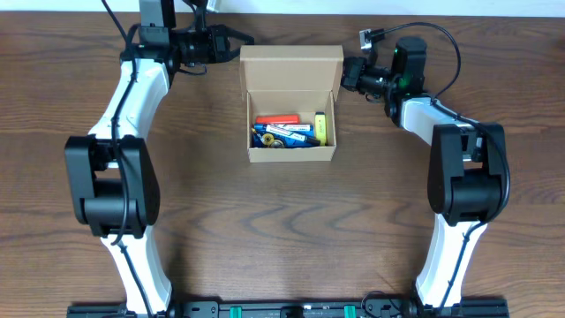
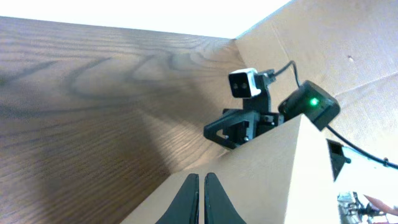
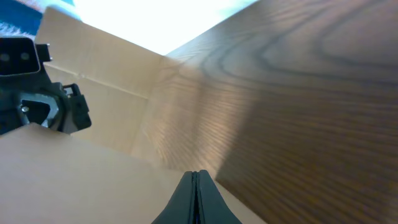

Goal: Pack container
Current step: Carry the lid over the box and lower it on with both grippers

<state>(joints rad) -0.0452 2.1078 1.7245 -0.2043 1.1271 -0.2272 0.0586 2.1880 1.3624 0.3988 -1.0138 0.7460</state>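
Container [image 1: 291, 155] sits mid-desk [image 1: 291, 234], between the two arms, hinged lid [image 1: 291, 64] standing open at the far edge.

Left gripper [image 1: 240, 40] at the lid's upper left corner, fingers clenched together, tips against cardboard. Right gripper [image 1: 347, 78] at the lid's right edge, also clenched, nothing visibly between the fingers. Likely reason: one on each side to tip the flap forward evenly.

Inside: orange stick [image 1: 275, 119] along the back, blue items [image 1: 269, 135] in front, yellow stick [image 1: 320, 129] at right. Looks packed; closing remains.
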